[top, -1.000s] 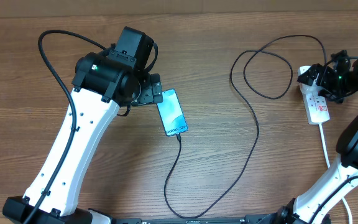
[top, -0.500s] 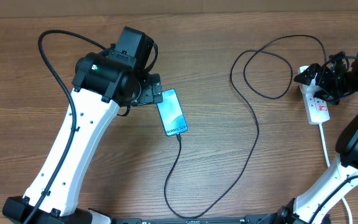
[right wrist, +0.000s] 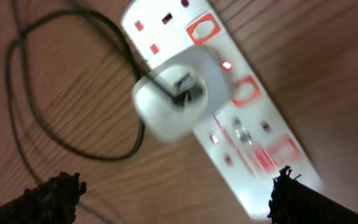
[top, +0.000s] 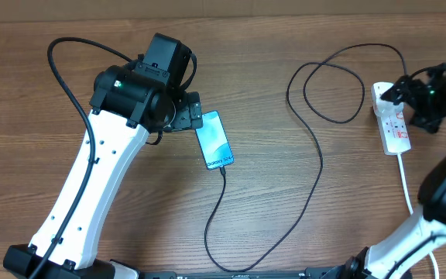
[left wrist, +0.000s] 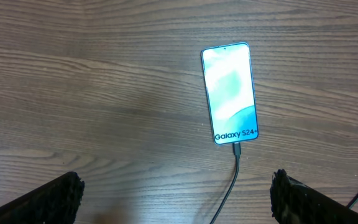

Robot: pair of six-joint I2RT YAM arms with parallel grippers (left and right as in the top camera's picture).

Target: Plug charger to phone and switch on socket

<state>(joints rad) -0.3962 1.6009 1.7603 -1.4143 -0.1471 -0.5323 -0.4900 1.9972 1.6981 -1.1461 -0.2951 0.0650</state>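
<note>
My left gripper [left wrist: 179, 200] hangs spread wide and empty just beside the phone [left wrist: 230, 93], a slim glossy slab flat on the matte wood-grain table [left wrist: 73, 93], with the thin black charger [left wrist: 234, 165] plugged into its bottom edge. My right gripper [right wrist: 176, 194], equally spread and empty, hovers above the long white plastic socket [right wrist: 260, 146], where a rounded pale plug [right wrist: 179, 93] sits.

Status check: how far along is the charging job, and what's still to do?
Done: the charger tip sits in the phone's bottom edge, and its plug is in the socket. In hand: the right arm is at the socket, jaws open, holding nothing. Left: only drawing the right arm back. A red light glows beside the plug, so the socket is already on.
</note>
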